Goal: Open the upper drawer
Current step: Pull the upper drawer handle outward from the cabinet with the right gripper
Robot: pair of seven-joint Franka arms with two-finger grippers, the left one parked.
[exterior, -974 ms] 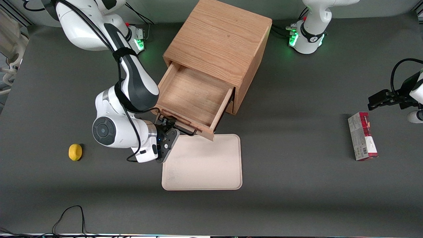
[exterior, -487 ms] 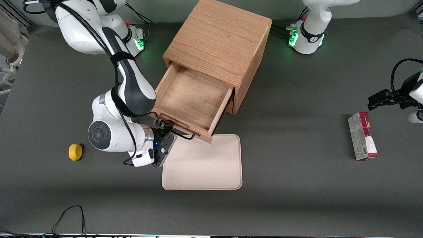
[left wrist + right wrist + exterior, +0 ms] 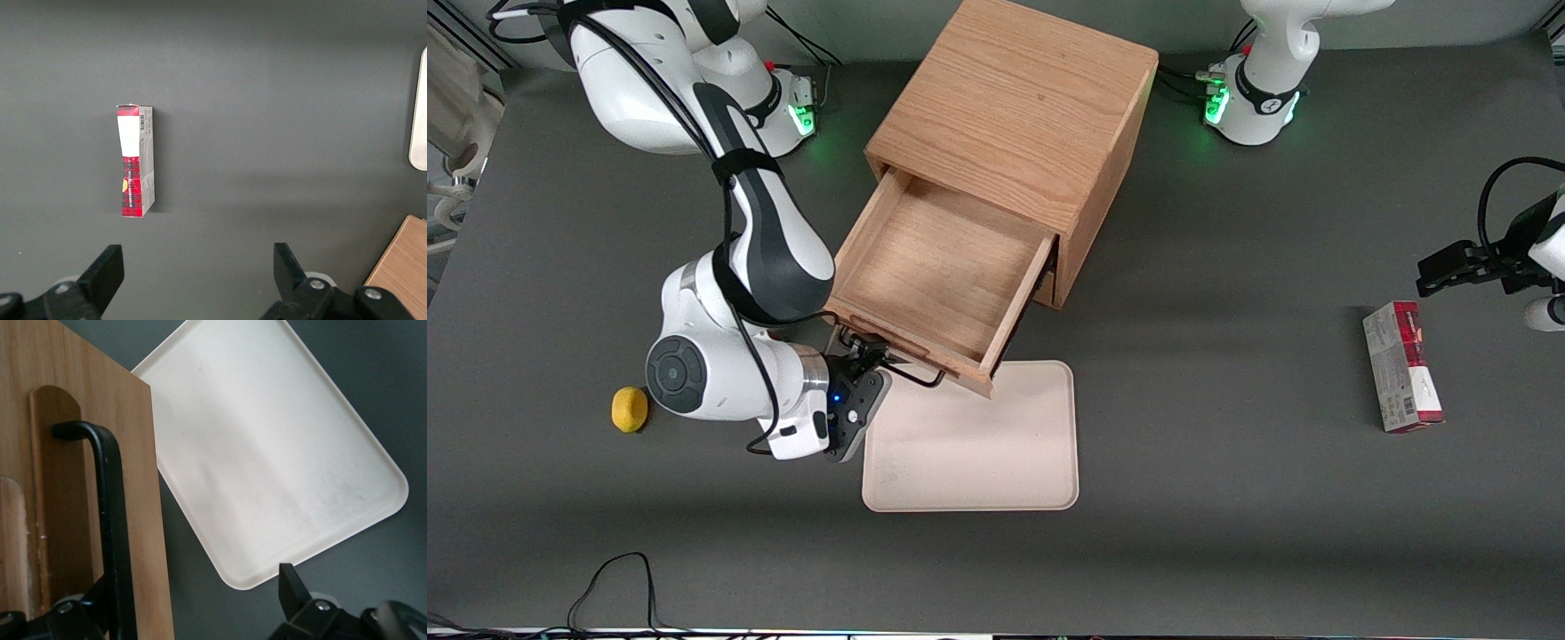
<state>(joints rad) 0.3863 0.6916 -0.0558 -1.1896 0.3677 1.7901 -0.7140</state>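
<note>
- The upper drawer stands pulled well out of the cabinet.
- The gripper sits at the black handle, jaws spread wide, gripping nothing.

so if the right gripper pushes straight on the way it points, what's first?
Probably the pale tray: the gripper sits at the upper drawer's black handle, fingers pointing down past the wood. Depth unclear.

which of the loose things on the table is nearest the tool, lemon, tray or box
The pale tray: the tool, at the upper drawer's black handle, hangs right at its edge. The lemon lies farther off; the red box sits toward the parked arm's end.
</note>
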